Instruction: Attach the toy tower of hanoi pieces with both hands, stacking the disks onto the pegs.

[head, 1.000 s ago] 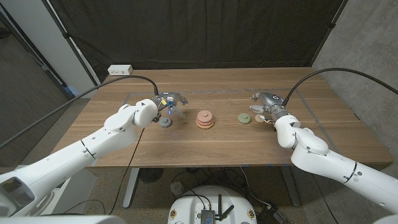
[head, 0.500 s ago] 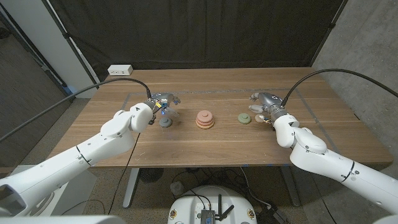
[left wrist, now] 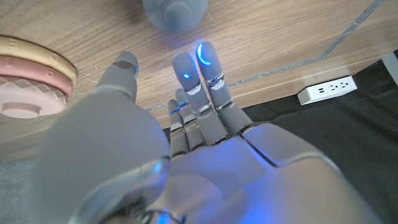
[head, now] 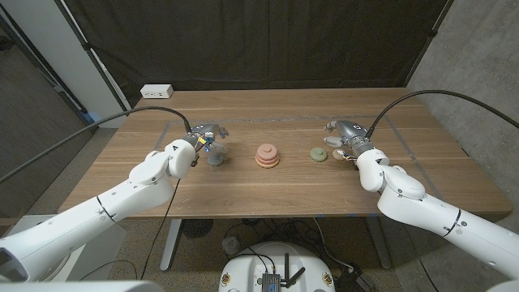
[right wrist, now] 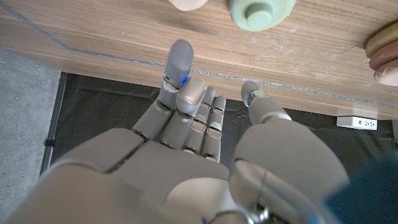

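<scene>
We see the left hand [head: 206, 132] empty, its fingers [left wrist: 202, 74] stretched out and apart over the wooden table [head: 243, 191]. Just beyond those fingertips stands the grey piece [head: 216, 157], not touched. Further toward the middle sits the pink stack of disks [head: 267, 156]. The right hand [head: 344, 134] also holds nothing, fingers [right wrist: 181, 65] extended and loosely spread. Just ahead of them is the green piece [head: 319, 153], and beside it a pale piece [right wrist: 188, 4], too cropped for us to name, perhaps another disk. A white power strip [head: 158, 92] lies well behind the left hand
</scene>
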`<state>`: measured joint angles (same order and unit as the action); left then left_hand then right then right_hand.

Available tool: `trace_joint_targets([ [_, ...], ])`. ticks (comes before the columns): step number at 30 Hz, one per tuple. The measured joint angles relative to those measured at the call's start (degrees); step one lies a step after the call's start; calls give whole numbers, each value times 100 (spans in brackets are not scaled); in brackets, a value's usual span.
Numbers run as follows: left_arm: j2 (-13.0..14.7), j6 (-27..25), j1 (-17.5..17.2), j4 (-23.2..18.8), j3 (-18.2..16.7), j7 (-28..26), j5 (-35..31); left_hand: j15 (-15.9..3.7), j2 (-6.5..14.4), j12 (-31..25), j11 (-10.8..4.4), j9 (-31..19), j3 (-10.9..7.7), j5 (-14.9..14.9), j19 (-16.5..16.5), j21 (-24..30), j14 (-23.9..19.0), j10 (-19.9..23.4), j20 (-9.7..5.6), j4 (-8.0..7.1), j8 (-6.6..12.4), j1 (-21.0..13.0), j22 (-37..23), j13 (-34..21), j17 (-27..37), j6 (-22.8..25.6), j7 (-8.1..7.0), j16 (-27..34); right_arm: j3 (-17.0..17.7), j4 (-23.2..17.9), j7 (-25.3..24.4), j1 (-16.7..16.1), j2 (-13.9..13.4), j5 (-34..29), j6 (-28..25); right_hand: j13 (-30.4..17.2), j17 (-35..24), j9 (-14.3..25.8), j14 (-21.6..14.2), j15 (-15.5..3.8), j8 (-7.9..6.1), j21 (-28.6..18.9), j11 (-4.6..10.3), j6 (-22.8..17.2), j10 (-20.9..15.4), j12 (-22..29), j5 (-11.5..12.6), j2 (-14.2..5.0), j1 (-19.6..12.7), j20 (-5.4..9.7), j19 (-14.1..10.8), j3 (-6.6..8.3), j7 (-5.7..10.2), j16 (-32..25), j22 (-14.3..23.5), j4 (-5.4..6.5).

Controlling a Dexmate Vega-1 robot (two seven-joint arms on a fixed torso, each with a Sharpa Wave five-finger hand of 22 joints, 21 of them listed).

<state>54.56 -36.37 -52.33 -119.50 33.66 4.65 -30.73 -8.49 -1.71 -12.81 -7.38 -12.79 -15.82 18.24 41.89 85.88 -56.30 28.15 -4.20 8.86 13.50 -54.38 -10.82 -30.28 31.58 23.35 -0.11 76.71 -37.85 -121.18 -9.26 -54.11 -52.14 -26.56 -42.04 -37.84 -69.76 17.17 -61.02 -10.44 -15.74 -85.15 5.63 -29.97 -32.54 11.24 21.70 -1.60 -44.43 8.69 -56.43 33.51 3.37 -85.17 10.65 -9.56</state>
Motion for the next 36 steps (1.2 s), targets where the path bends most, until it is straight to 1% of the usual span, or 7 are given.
trace_joint_targets([
  [14,25,-279,-71,-50,32,-324,214,-31,0,0,19,0,0,21,0,0,-31,20,0,0,0,0,0,-1,1,0,0,0,42,-72,12,-48,-37,-15,15,16,-6,-1,0,0,0,0,10,32,53,0,0,0,0,0,0,16,-32,0,1,17],
  [21,78,-329,-79,-82,58,-420,274,-31,0,0,20,-1,-1,21,-1,0,-31,20,0,-1,0,0,0,-1,1,0,0,0,33,-163,77,-68,-63,-85,-83,43,-15,-1,0,0,0,28,-42,93,151,-23,0,0,0,0,0,16,-94,0,6,16],
  [25,105,-334,-90,-95,60,-453,304,-31,22,0,20,-1,-33,21,-1,0,-31,21,0,1,0,23,1,-4,1,30,30,0,16,-192,145,-69,-65,-130,-153,64,1,-13,62,20,57,36,-104,166,273,-44,0,2,1,-21,21,16,-167,23,0,16],
  [26,109,-334,-94,-97,60,-453,304,-31,22,0,9,-1,-34,21,-1,0,-31,32,0,2,0,23,0,-9,1,31,30,0,16,-192,167,-69,-65,-143,-170,69,2,-17,78,4,78,45,-125,186,292,-44,0,56,56,-21,21,16,-186,34,0,16],
  [31,137,-342,-98,-104,62,-522,359,-31,22,0,4,-1,-48,21,-1,0,-31,43,0,16,0,23,1,-2,-14,31,29,0,-55,-244,324,-45,-69,-274,-274,95,28,-17,144,61,149,84,-129,304,416,-66,0,63,60,-41,84,16,-211,100,0,16],
  [32,142,-344,-98,-105,62,-575,403,-31,22,0,5,-1,-47,21,-1,0,-31,45,0,16,0,23,0,2,-12,58,2,0,-173,-282,349,39,-69,-292,-291,96,28,-35,144,61,155,84,-148,319,436,-66,0,87,36,-41,84,16,-215,115,0,16],
  [36,162,-345,-98,-113,63,-604,426,-31,22,0,26,-1,-47,21,-1,0,-30,68,0,16,0,23,1,1,-11,60,1,0,-261,-297,522,110,-58,-402,-380,117,28,-43,205,81,190,84,-183,413,538,-66,0,160,53,-41,126,16,-223,116,0,16],
])
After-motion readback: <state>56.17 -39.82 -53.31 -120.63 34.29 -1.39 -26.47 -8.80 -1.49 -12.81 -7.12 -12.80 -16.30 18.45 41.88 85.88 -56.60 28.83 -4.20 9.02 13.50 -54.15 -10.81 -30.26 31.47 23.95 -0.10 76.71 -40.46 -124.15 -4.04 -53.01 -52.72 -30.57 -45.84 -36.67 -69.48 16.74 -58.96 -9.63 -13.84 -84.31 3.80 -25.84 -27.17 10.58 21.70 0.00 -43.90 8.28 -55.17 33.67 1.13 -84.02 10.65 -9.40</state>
